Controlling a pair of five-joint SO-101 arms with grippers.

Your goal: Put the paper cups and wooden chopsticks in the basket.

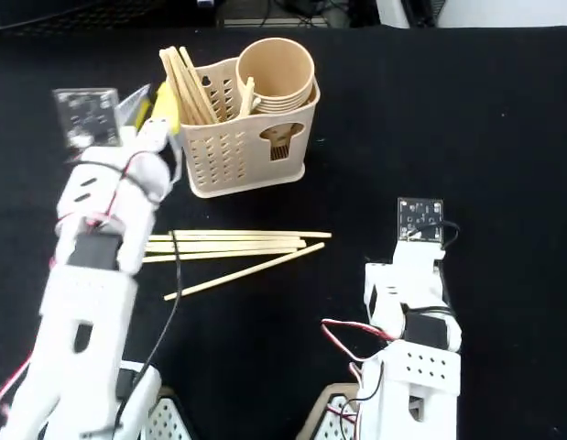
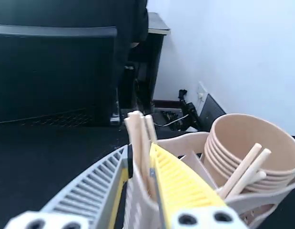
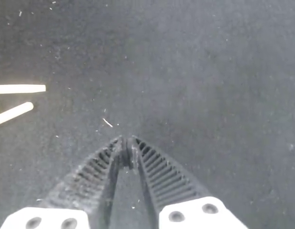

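Basket: beige plastic, perforated walls, rounded corners, upright on the table. A nested stack of tan paper cups stands in one end (two sticks lean against the stack).

Left gripper: ribbed grey and yellow jaws part shut and empty, beside a bundle of pale, straight chopsticks, which stand tilted in the basket's other end.

Loose chopsticks lie flat near the basket, between the arms. One lies askew, and a black arm cable crosses them.

Right gripper: ribbed dark jaws pressed together, empty, over the cloth, apart from the sticks.

Table surface is matte black cloth. Behind: white wall, dark furniture, floor cables.
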